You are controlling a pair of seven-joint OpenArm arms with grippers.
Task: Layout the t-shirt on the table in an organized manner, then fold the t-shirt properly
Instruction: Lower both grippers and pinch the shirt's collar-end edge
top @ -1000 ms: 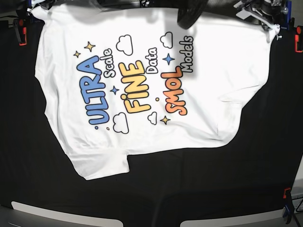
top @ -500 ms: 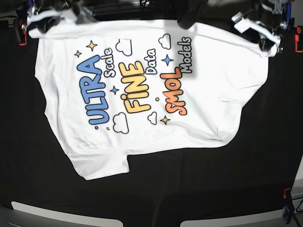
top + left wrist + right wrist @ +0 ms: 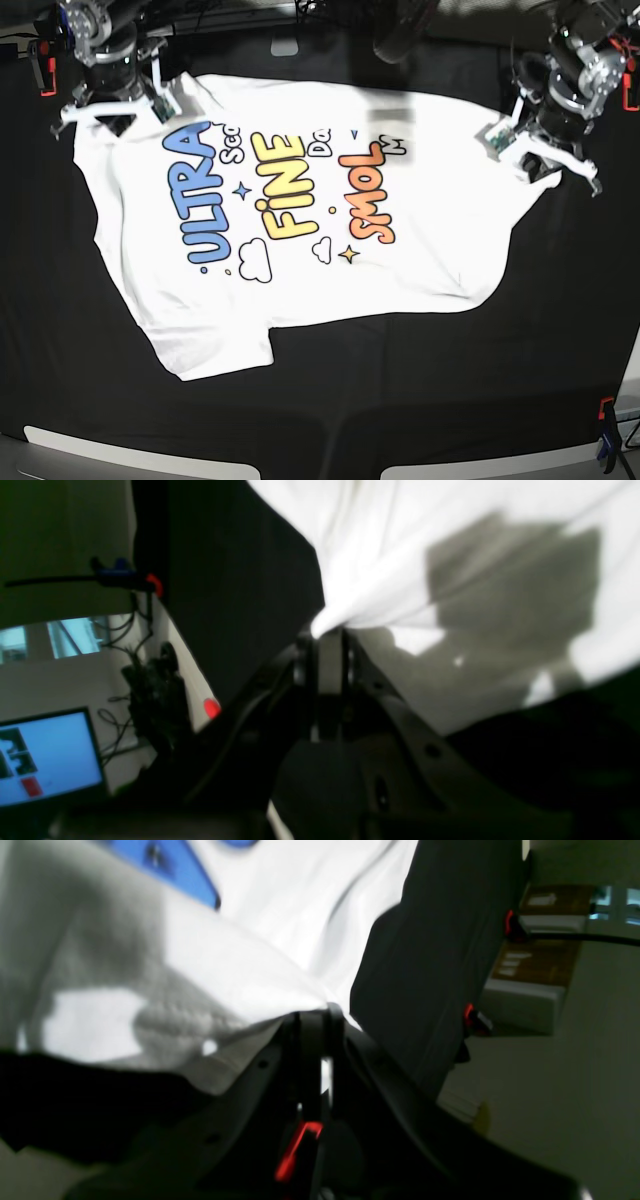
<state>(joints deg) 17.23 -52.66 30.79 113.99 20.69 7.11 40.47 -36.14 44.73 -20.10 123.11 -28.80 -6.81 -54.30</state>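
Your 2 pincers, left (image 3: 545, 150) and right (image 3: 112, 100), stay clenched on the t-shirt (image 3: 300, 230), now dragging its far edge forward over the print, so folding's begun on the counter (image 3: 400, 400).

Printed across the front of the t-shirt (image 3: 300, 230), running up just left of twelve o'clock in the base view, we read "ULTRA" in blue, "FiNE" in yellow and "SMOL" in orange, all in fat cartoon capitals. Toward twelve o'clock, where the cloth folds over, only stubs of smaller dark words show: "Sc", "Da" and a lone "M". The wrist views give just a blurred blue scrap of lettering, nothing legible, and the monitor (image 3: 47, 757) at eight o'clock in the left wrist view shows no readable text.
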